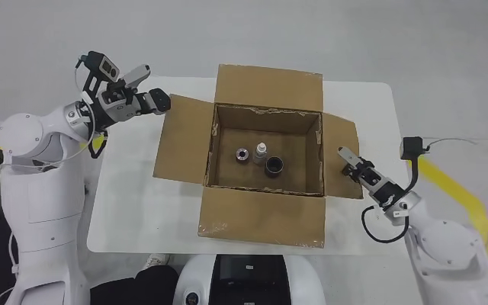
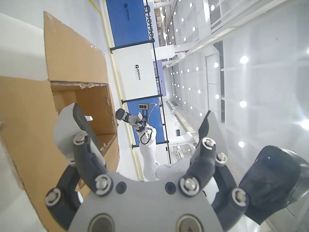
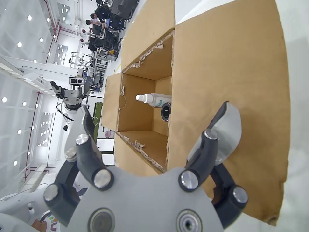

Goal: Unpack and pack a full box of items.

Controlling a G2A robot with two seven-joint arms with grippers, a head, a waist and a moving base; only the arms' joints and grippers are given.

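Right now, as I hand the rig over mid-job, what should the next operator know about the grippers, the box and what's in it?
Left gripper: open, empty, beside the box's left flap.
Right gripper: open, empty, above the box's right flap.
Box: on the table, all four flaps spread open.
Inside it: white bottle, black can, small round thing.
Done: box opened.
Left: all three things are in the box, so lift them out, then pack them back.
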